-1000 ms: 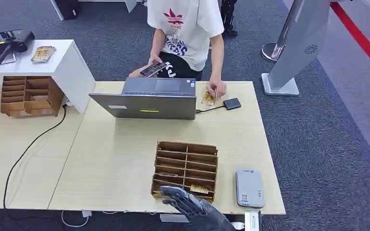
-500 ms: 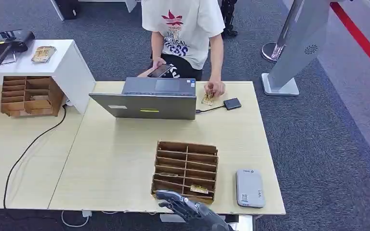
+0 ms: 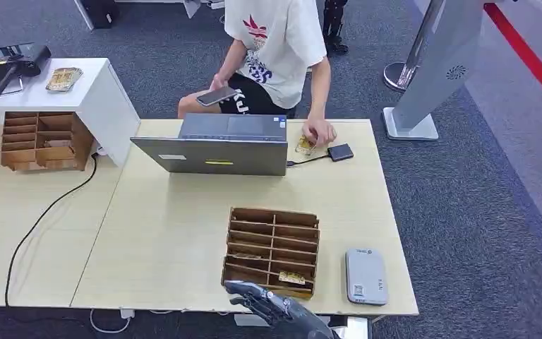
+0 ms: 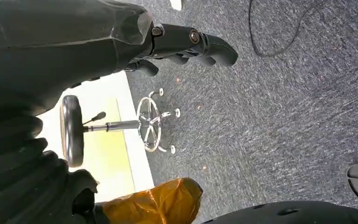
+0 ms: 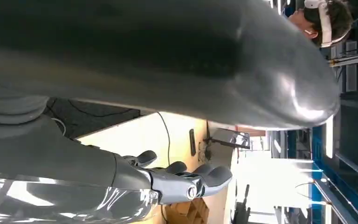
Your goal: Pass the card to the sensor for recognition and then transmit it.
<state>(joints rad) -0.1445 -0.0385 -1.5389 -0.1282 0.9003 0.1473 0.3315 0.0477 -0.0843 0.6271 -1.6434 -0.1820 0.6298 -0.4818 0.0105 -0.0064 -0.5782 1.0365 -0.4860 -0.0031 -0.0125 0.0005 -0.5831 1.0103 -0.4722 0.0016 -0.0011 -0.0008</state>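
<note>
A brown wooden card rack stands near the table's front edge, with a yellow card lying in its front right slot. To the right of the rack lies the flat grey sensor. My right hand hovers at the front edge, just below the rack's front left corner, with its fingers spread and empty. In the right wrist view the right hand has its fingers stretched out and holds nothing. My left hand hangs over the carpet floor, also empty.
A person sits at the far side with a phone in one hand, the other hand resting on a card beside a small black box. A grey laptop stands at the back. A second rack stands far left.
My right hand has shifted only slightly and stays near the rack's front. The person has turned and swung the phone to the left.
</note>
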